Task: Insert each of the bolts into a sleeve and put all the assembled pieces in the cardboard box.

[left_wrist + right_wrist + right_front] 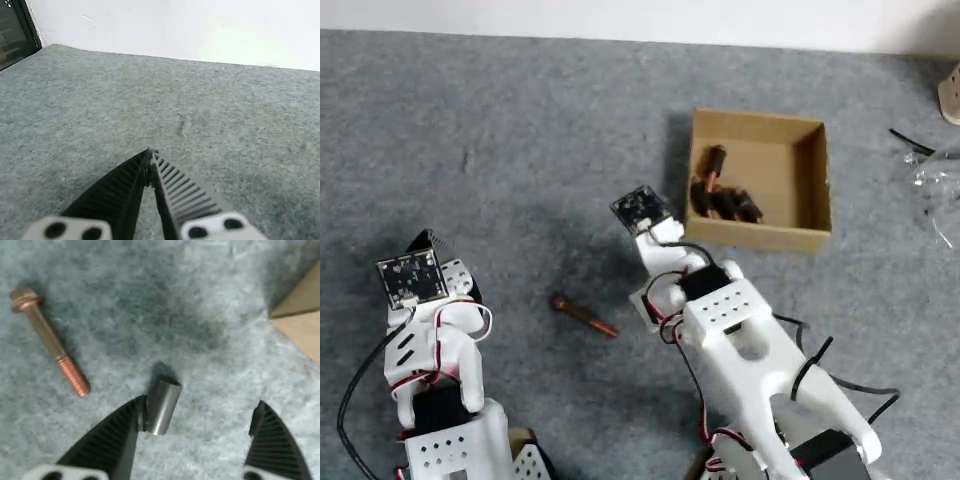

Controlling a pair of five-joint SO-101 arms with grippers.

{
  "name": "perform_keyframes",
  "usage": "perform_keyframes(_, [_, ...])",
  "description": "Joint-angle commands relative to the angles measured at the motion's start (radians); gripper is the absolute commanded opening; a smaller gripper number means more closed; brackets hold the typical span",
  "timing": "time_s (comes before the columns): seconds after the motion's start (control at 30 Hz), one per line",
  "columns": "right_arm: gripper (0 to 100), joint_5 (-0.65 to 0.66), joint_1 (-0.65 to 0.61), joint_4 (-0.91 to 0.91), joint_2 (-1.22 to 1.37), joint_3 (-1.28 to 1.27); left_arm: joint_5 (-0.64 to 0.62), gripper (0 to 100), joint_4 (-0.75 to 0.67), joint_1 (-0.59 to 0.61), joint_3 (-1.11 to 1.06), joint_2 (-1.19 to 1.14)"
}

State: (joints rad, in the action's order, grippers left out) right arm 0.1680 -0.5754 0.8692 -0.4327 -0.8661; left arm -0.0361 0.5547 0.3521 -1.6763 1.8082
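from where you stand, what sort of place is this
Most likely a robotics test bench or lab table: two robot arms mounted over a grey carpet-like mat, a loose bolt and sleeve for assembly, and a cardboard box holding finished pieces.

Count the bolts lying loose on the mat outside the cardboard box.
1. The bolt lies on the grey mat, near the sleeve at the right gripper. The dark pieces in the cardboard box overlap, so bolts there may be hidden.
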Motion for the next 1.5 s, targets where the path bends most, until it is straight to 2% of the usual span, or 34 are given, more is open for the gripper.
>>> perform_keyframes(0.0, [29.6,0.009,0.013,-0.025,-0.022,0.002,-0.006,1,-0.020,0.002,-0.019,0.013])
perform_keyframes(0.33, [29.6,0.009,0.016,-0.058,0.309,0.088,-0.006,1,-0.018,0.002,-0.019,0.013])
perform_keyframes(0.63, [29.6,0.011,0.036,-0.076,0.440,0.148,-0.006,1,-0.018,0.002,-0.019,0.013])
perform_keyframes(0.77, [20.2,0.017,0.079,-0.094,0.464,0.151,-0.006,1,-0.018,0.002,-0.019,0.013])
perform_keyframes(0.93, [0.2,0.017,0.113,-0.099,0.453,0.151,-0.006,1,-0.018,0.002,-0.019,0.013])
perform_keyframes(1.23, [0.3,0.017,0.189,-0.101,0.254,0.139,-0.006,1,-0.018,0.002,-0.019,0.013])
perform_keyframes(1.47, [0.3,0.017,0.191,-0.163,-0.021,-0.038,-0.006,1,-0.018,-0.001,-0.019,0.013])
